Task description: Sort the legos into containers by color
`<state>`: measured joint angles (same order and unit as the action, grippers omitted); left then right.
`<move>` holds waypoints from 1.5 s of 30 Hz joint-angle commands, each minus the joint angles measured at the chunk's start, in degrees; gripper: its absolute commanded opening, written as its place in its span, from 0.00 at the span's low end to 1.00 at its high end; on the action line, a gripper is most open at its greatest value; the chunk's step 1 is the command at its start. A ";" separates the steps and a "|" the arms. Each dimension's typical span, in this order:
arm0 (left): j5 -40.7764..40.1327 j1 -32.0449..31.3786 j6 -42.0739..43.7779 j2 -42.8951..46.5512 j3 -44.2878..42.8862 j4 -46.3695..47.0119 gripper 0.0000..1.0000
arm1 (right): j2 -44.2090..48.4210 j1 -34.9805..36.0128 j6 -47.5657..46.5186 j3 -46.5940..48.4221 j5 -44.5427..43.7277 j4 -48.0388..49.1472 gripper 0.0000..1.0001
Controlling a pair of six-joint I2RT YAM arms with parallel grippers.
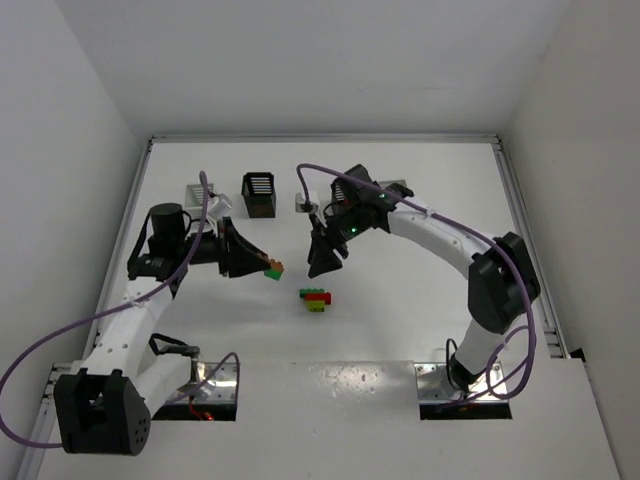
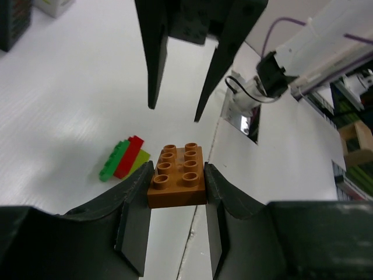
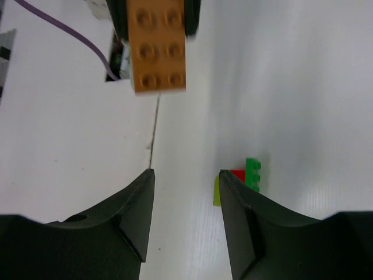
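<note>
We count one orange-brown brick [image 2: 176, 175] pinched in the left fingers [image 2: 135, 201] above the desk [image 1: 400, 320], and a cluster [image 1: 316, 298] of three, green, red and yellow-green, lying on it. The right fingers [image 3: 137, 204] hang spread and empty, facing the left ones.

Both arms [image 1: 430, 230] have white links [image 1: 115, 335], black joints [image 1: 497, 285], purple cables [image 3: 81, 38], tapered black fingers [image 3: 131, 216].

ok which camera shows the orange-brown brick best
Left wrist: the orange-brown brick sits centred, studs clear, clamped in the left gripper. Right wrist shows it at the top edge, partly cut off. Top external shows only a tiny speck of it.
</note>
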<state>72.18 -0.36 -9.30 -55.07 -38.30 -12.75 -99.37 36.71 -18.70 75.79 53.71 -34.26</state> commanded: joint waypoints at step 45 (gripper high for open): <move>-1.25 -9.66 6.05 -0.48 -4.41 -0.96 0.15 | -3.99 5.74 9.21 10.34 6.84 -1.07 0.70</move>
<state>70.17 -9.41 -4.54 -55.70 -40.66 -14.63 -103.31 42.11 -8.05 85.08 59.59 -36.07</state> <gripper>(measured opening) 0.416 0.709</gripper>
